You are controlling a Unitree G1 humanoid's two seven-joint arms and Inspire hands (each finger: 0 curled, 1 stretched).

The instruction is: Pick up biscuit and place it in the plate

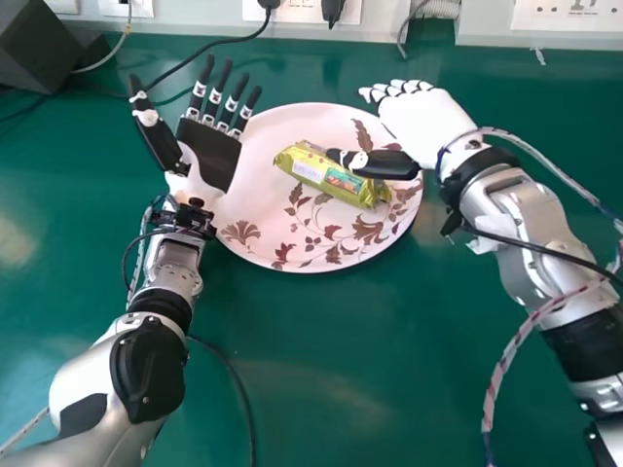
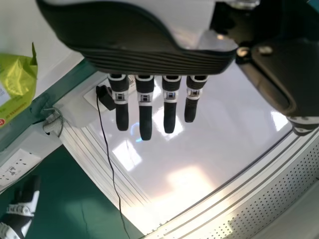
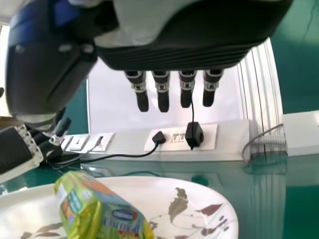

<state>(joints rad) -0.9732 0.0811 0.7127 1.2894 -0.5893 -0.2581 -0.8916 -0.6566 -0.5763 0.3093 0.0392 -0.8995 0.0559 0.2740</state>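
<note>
The yellow-green biscuit packet (image 1: 331,175) lies on the round floral plate (image 1: 292,255), a bit right of its middle. My right hand (image 1: 423,122) is over the plate's right edge, its thumb pointing left at the packet's upper right side; whether they touch I cannot tell. My left hand (image 1: 209,156) is held raised at the plate's left edge, fingers straight and empty. The left wrist view has my left hand (image 2: 145,112) with fingers extended and part of the packet (image 2: 17,84) off to one side. In the right wrist view are my right hand (image 3: 163,94), fingers straight, the packet (image 3: 99,209) and the plate (image 3: 219,199).
Black cables (image 1: 229,379) run over the green table (image 1: 341,389) beside the left arm. A dark box (image 1: 44,49) stands at the back left. Wall sockets (image 1: 302,10) line the far edge. Striped and black cables hang along the right arm.
</note>
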